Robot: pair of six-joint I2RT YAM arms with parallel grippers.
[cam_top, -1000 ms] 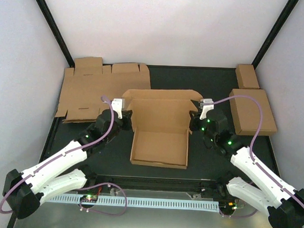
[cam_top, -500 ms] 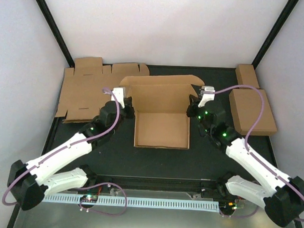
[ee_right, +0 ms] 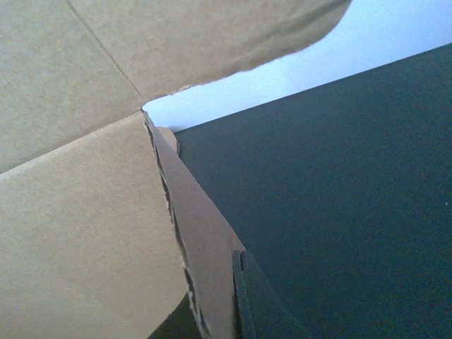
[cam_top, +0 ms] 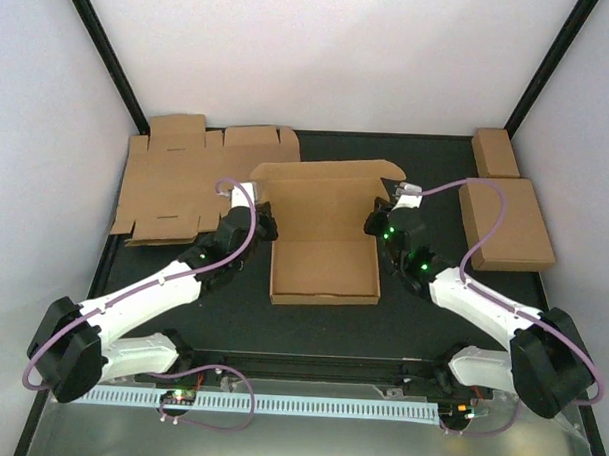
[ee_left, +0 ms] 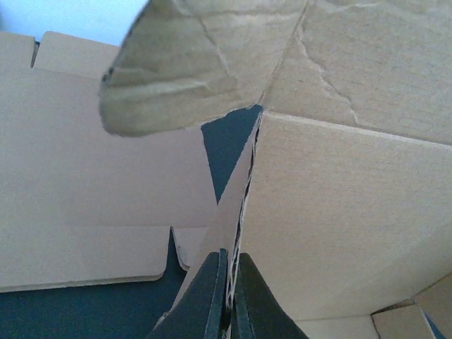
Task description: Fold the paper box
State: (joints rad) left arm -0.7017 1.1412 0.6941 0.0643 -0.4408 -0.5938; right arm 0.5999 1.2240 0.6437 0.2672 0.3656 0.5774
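Note:
The paper box (cam_top: pixel 324 251) lies in the middle of the dark mat as a shallow tray, with its lid (cam_top: pixel 321 184) standing at the back. My left gripper (cam_top: pixel 264 227) is shut on the box's left side wall (ee_left: pixel 236 212), whose cardboard edge is pinched between both dark fingers (ee_left: pixel 212 304). At the right side wall (ee_right: pixel 205 240) my right gripper (cam_top: pixel 376 224) is shut, with one dark finger (ee_right: pixel 247 304) pressed against the wall's outer face. The other finger shows in part on the wall's inner side. The lid's rounded tabs (ee_left: pixel 169 78) hang over both wrist views.
A flat die-cut cardboard sheet (cam_top: pixel 186 179) lies at the back left. At the back right are a small oblong brown box (cam_top: pixel 495 152) and a folded shallow box (cam_top: pixel 505 223). A white slotted rail (cam_top: pixel 308 405) runs along the near edge.
Both grippers have moved away from the bases, holding the side walls. The box has slid toward the back and its lid now reaches further back.

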